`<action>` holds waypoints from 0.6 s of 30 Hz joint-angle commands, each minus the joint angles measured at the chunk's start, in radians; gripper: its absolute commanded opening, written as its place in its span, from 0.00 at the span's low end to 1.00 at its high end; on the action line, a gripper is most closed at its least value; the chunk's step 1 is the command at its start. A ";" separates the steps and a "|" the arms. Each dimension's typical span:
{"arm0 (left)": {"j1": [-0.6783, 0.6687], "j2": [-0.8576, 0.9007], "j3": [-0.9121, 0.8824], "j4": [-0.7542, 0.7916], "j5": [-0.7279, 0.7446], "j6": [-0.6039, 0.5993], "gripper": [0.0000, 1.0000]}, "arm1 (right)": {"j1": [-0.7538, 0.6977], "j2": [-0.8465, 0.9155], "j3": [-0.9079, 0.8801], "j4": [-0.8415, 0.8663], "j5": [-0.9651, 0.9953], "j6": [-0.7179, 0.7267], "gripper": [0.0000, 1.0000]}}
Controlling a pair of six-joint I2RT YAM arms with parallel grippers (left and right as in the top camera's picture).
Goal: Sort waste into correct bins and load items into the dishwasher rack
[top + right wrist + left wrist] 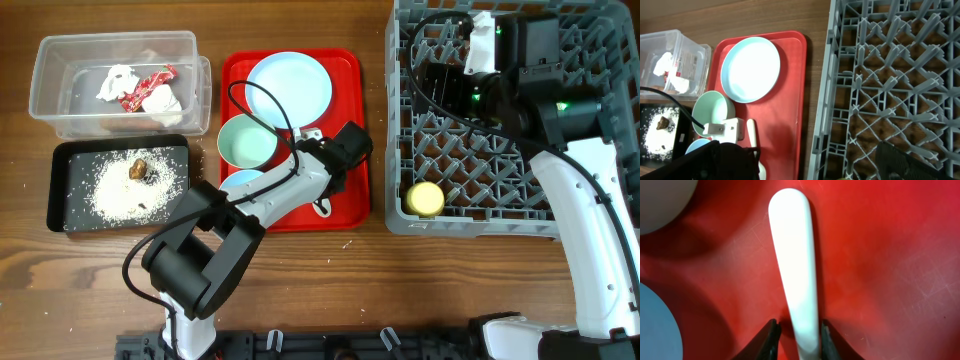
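Observation:
The white plastic spoon (pixel 792 255) lies on the red serving tray (pixel 880 255). My left gripper (pixel 797 341) is open and straddles the spoon's handle, the right finger touching it, the left a little apart. A pale blue plate (pixel 289 86), a green bowl (pixel 247 142) and a light blue bowl (pixel 240 181) share that tray. The yellow cup (pixel 425 198) stands in the grey rack (pixel 395 120). My right gripper (pixel 440 85) hovers over the rack's far part; both dark fingers show. The clear tub (pixel 60 60) holds the red wrapper (pixel 148 88) and white paper (pixel 118 80).
The black tray (pixel 70 160) holds white crumbs (pixel 110 190) and a brown scrap (pixel 138 168). Bare wood lies between the red tray and the rack and along the table's front. A black cable (pixel 260 110) loops over the plate and green bowl.

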 commanded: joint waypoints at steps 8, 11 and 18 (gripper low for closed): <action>0.005 0.006 0.013 -0.032 -0.023 0.017 0.34 | 0.004 0.013 0.007 0.000 -0.004 0.016 1.00; 0.031 -0.044 0.062 -0.109 -0.024 0.017 0.35 | 0.010 0.021 0.007 0.010 -0.016 0.017 1.00; 0.134 -0.249 0.158 -0.201 0.022 0.058 0.46 | 0.040 0.051 0.007 0.021 -0.049 0.036 1.00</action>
